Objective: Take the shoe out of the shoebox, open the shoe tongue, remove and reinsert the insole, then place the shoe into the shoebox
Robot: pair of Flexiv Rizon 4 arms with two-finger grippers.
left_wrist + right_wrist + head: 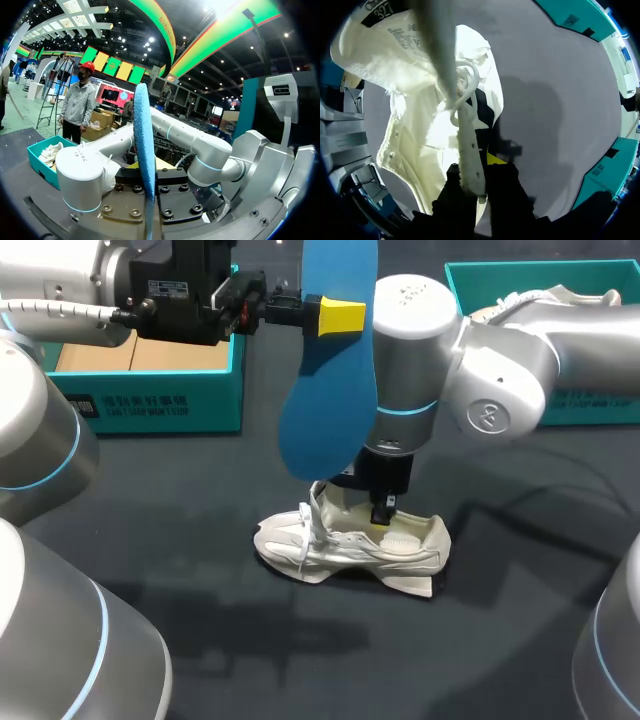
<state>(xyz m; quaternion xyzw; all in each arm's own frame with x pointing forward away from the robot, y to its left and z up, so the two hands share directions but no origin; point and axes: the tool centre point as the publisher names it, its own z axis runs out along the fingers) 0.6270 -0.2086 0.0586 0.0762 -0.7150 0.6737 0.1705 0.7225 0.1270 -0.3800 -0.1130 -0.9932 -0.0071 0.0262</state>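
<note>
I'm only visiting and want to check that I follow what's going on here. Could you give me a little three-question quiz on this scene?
1. True or false: the blue insole lies inside the white shoe.
2. Fill in: the right pincer grips the shoe, which rests on the dark ____.
3. Which pincer holds the insole up in the air? A) left pincer B) right pincer

Key: 1 false; 2 table; 3 A.
</note>
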